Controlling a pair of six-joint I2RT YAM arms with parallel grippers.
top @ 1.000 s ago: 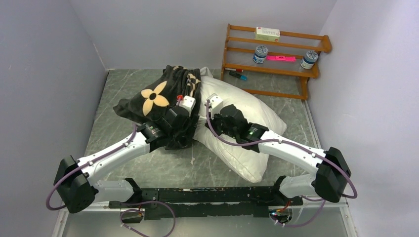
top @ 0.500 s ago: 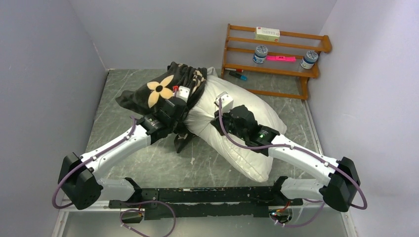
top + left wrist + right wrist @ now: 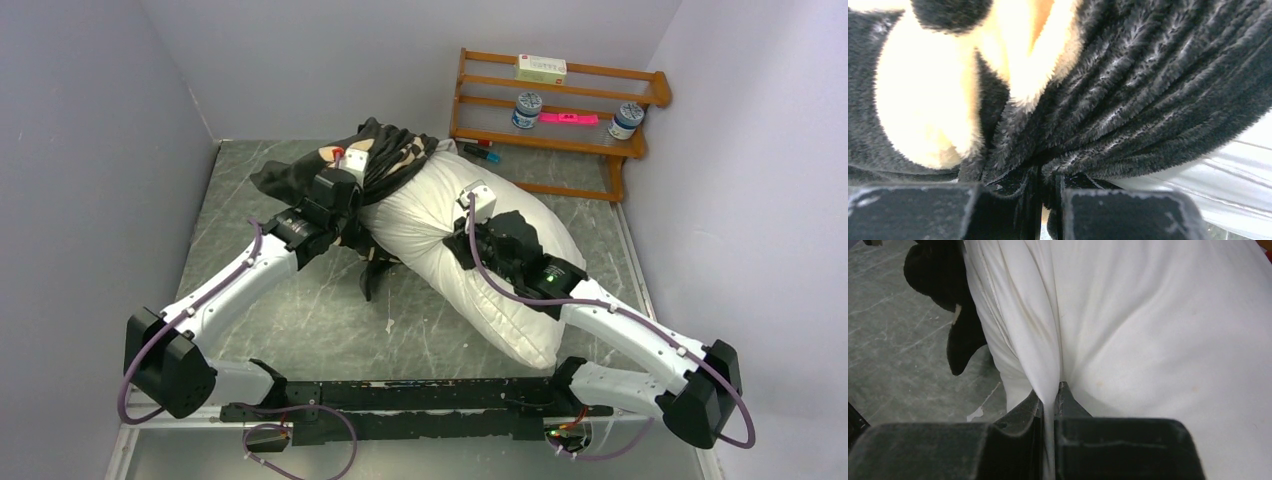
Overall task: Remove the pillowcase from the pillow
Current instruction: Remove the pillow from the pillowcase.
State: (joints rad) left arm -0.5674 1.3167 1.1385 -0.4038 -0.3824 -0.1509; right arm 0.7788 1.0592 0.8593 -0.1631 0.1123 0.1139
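The white pillow (image 3: 430,225) lies slantwise across the table, most of it bare. The black plush pillowcase (image 3: 385,155) with tan flowers is bunched over its far end, and one dark flap hangs down at the near left side. My left gripper (image 3: 350,172) is shut on a gathered fold of the pillowcase (image 3: 1128,100), its jaws (image 3: 1048,187) nipping the plush; a strip of pillow (image 3: 1233,175) shows at the right. My right gripper (image 3: 462,238) is shut on a pinched ridge of pillow fabric (image 3: 1045,340), which runs between the jaws (image 3: 1049,405). A black pillowcase flap (image 3: 955,335) hangs at the upper left.
A wooden rack (image 3: 558,110) stands at the back right with two jars, a box and a pink item; a pen lies at its foot. Grey walls close in the marbled table (image 3: 300,320) on three sides. A small white scrap (image 3: 388,325) lies near the front.
My left gripper has moved toward the back and shut on the pillowcase. The right arm has drawn the pillow rightward. More bare pillow shows now.
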